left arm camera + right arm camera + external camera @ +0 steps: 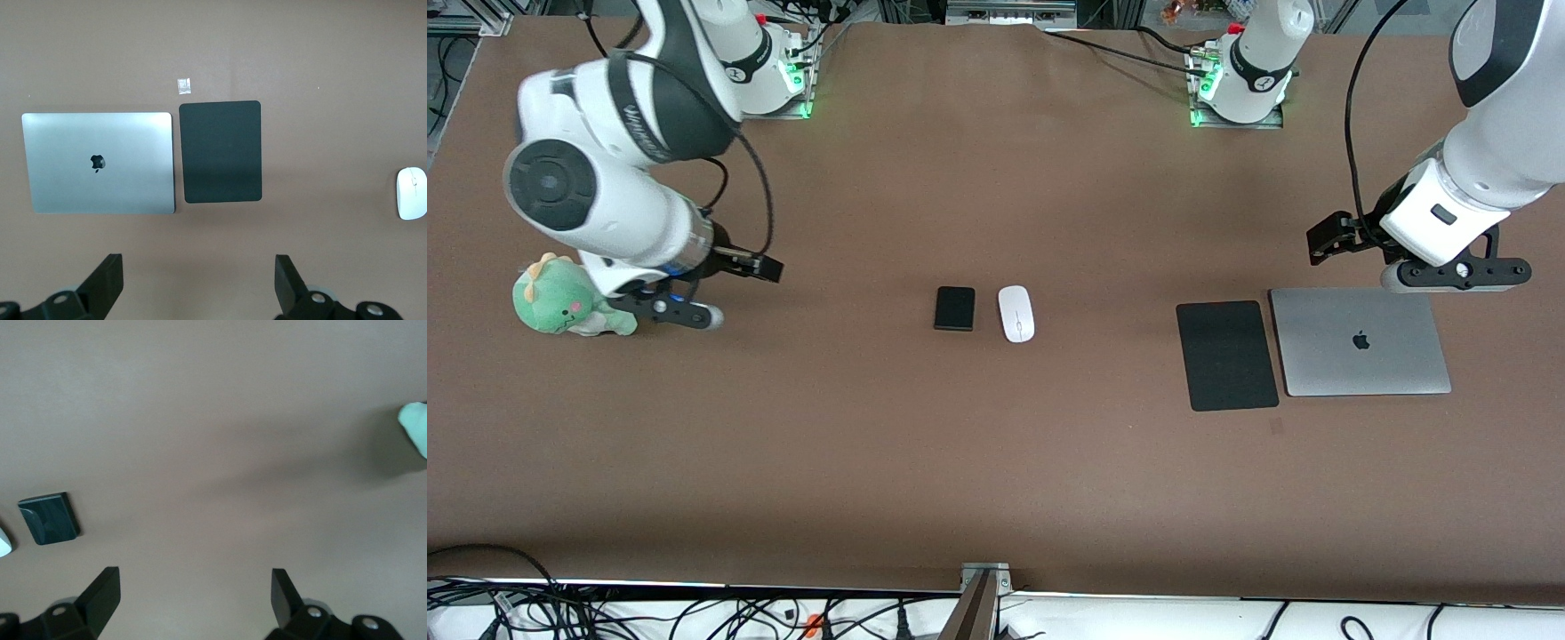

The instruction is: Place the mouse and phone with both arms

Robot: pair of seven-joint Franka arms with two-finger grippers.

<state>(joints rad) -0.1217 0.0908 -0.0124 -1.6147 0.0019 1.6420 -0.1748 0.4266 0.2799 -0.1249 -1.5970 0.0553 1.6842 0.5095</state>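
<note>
The white oval mouse point(1016, 313) and the small black phone point(954, 308) lie side by side at the table's middle, the phone toward the right arm's end. My left gripper point(1458, 274) hangs open and empty over bare table beside the laptop. In the left wrist view point(199, 267) its fingers are wide apart, and the mouse point(411, 193) shows at the frame's edge. My right gripper point(671, 309) hangs open and empty over bare table beside a green plush toy. In the right wrist view point(195, 583) its fingers are wide apart and the phone point(49, 518) shows well off from them.
A large flat black mat point(1226, 355) lies beside a closed silver laptop point(1360, 341) toward the left arm's end; both show in the left wrist view, mat point(221, 152) and laptop point(100, 162). The green plush toy point(560, 299) sits at the right arm's end.
</note>
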